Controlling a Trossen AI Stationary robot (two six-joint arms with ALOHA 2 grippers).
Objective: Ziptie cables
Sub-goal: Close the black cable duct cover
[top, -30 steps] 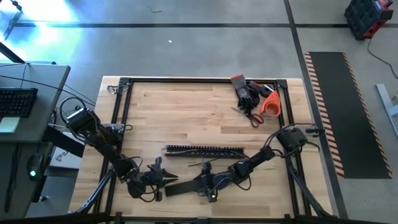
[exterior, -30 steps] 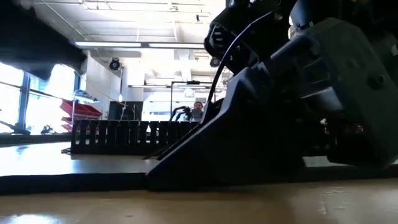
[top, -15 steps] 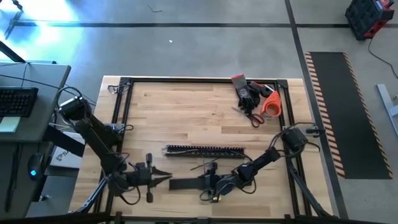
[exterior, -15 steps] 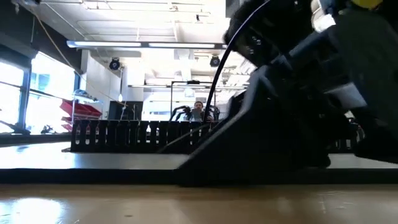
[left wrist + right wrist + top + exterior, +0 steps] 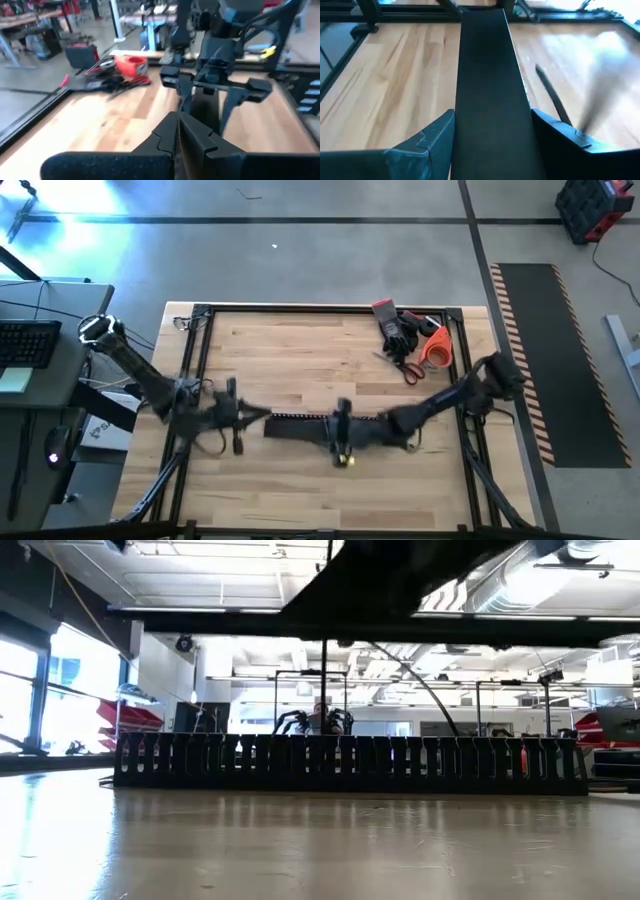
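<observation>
Left gripper (image 5: 178, 117) has its fingers pressed together on nothing; only the left wrist view, at bottom centre, shows this. Right gripper (image 5: 492, 125) is clamped across a flat black strip (image 5: 487, 65), which fills the centre of the right wrist view. Only the low view shows the perforated bar (image 5: 350, 762) as a slotted wall standing on the table (image 5: 300, 840), mid-frame. The high view shows both grippers, blurred, meeting at that bar at frame centre, and scissors (image 5: 400, 365) and an orange roll (image 5: 435, 348) at upper right. The cables can be made out in the low view.
</observation>
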